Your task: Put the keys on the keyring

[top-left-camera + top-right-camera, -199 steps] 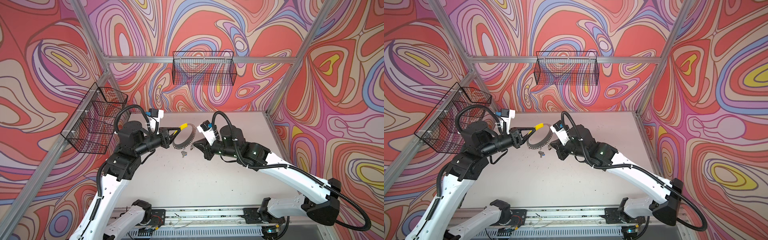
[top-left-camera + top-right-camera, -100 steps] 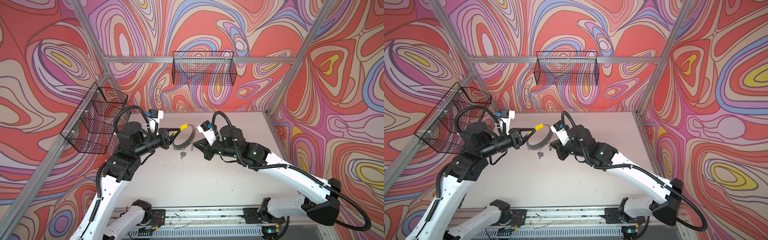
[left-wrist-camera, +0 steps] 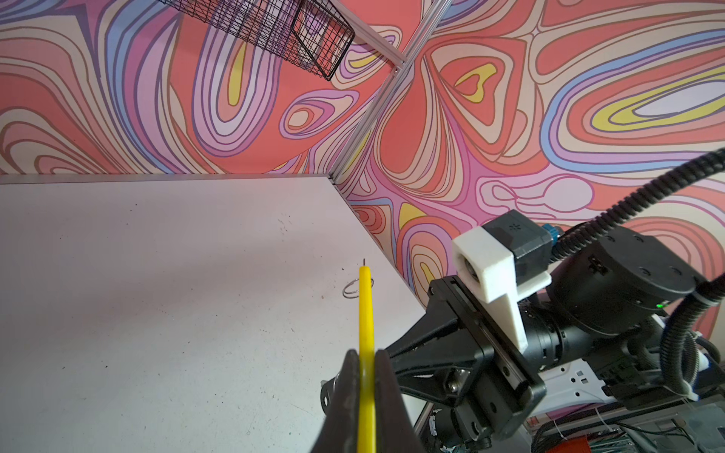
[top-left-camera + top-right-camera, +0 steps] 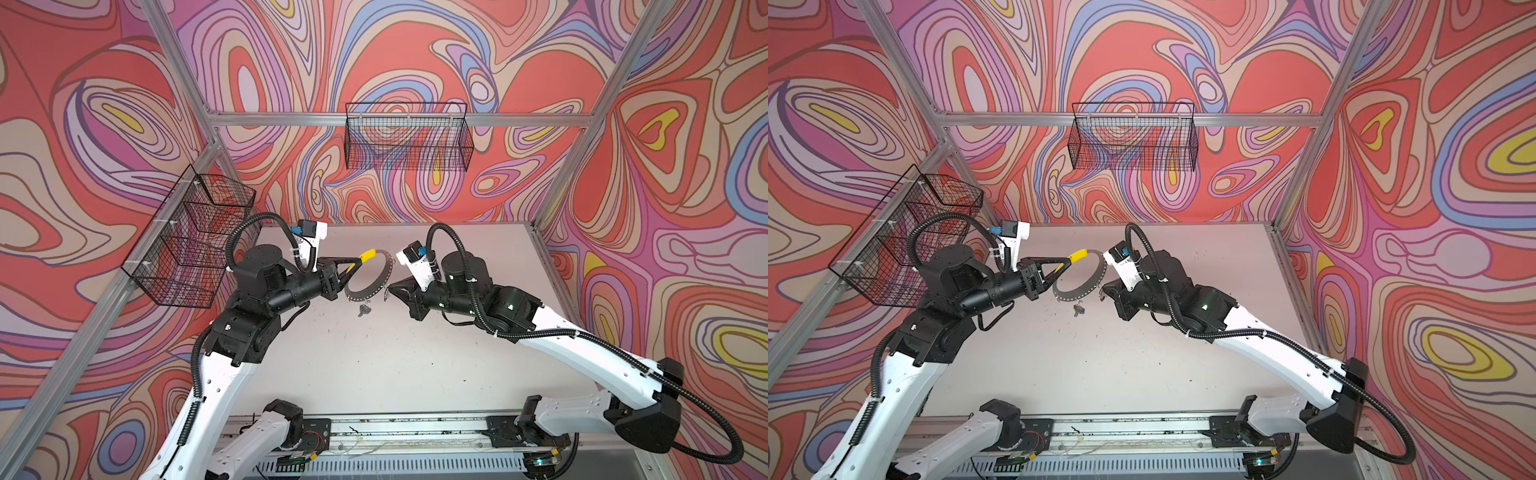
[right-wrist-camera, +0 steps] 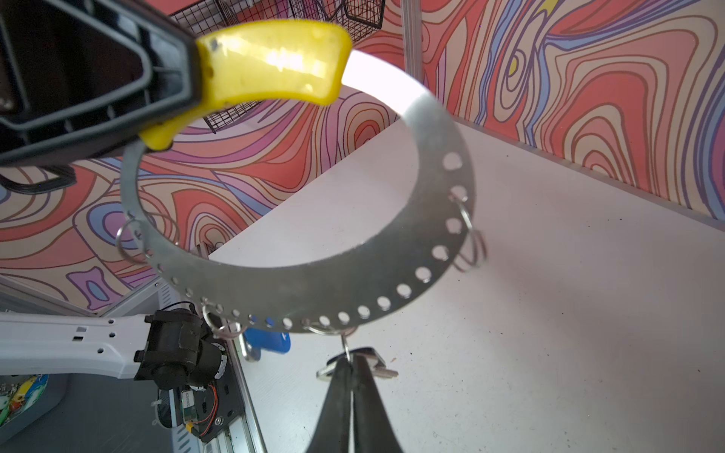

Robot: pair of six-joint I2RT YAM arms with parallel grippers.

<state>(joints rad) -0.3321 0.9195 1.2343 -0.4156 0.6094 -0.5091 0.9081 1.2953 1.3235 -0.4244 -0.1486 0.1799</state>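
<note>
Keyring (image 5: 353, 286) is held off the table (image 4: 374, 374) by the left gripper (image 4: 356, 263), jaws clamped on the yellow sleeve (image 5: 270, 66). Ring is presented near upright, face turned to the right arm, perforated lower arc hanging free. This is judged to be done so the holes and wire loops (image 5: 469, 243) are exposed to the other arm. With the grip taken on the sleeve, the holes are left unobstructed.

Right gripper (image 5: 348, 368) is closed, tips just under the lowest arc. Black-tag key (image 5: 382, 370) is seen right at the tips, and a thin wire is seen running from them up to a loop at the rim. Whether that wire is pinched or only touched cannot be told. Blue-tag key (image 5: 268, 341) appears hung from a neighbouring loop, apart from the tips; it is judged to be already on.

Room: open space is left below the ring and toward the front of the table.
Tight spots:
- The right wrist camera housing (image 4: 409, 257) is placed just beside the ring's right rim in both top views.
- The blue tag is near the working loop.

Wall baskets (image 4: 407, 141) are well apart. Any retreat is judged best taken back along the right arm's own line. With sideways motion the band could be dragged in the left grip.
</note>
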